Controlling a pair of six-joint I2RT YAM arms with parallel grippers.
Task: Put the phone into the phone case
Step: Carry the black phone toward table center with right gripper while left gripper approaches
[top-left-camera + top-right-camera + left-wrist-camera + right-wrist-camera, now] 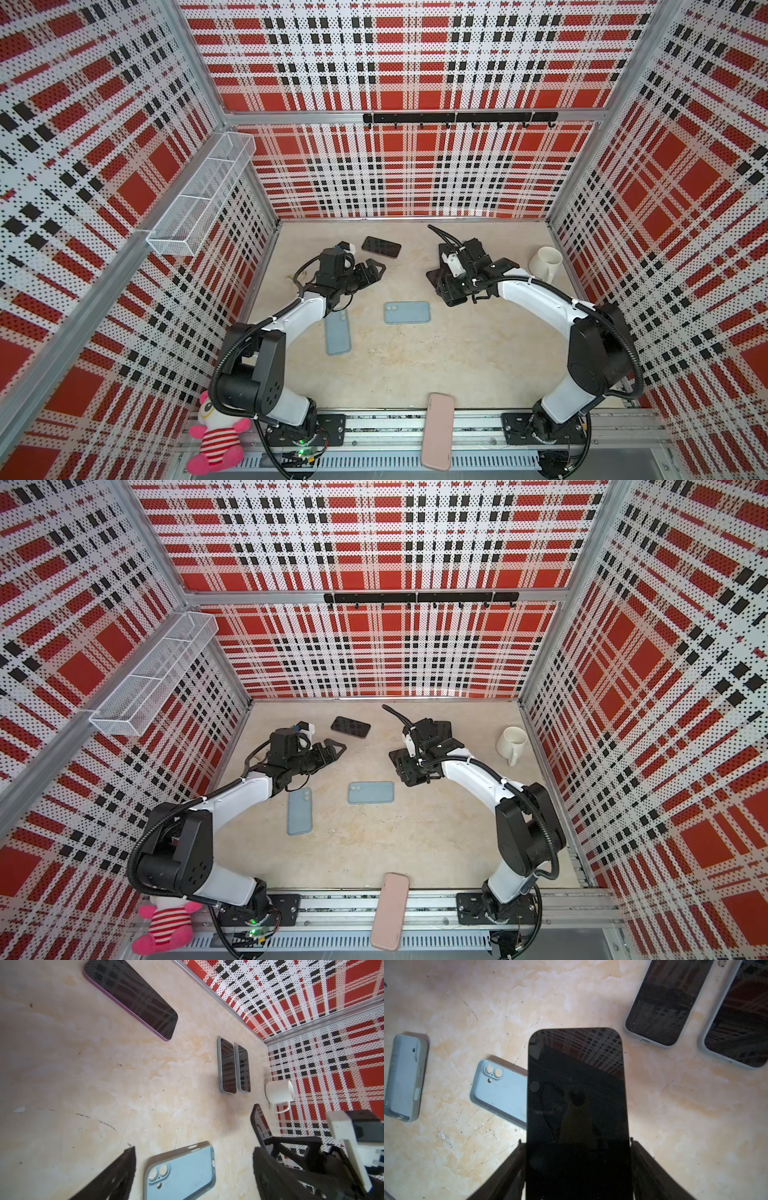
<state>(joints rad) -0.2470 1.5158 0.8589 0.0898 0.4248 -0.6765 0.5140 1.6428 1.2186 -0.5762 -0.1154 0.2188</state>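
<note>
phone is being clamped by its edges in the right gripper; left gripper is closing from wide, empty; blue phone case is being seen flat at eight o'clock of the phone in both top views.

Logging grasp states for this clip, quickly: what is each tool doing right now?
Left tool: open, holding nothing.
Right tool: closed on the black phone.

Dark-screened phone lengthwise between the right fingers; pale blue phone case flat, well apart
</note>
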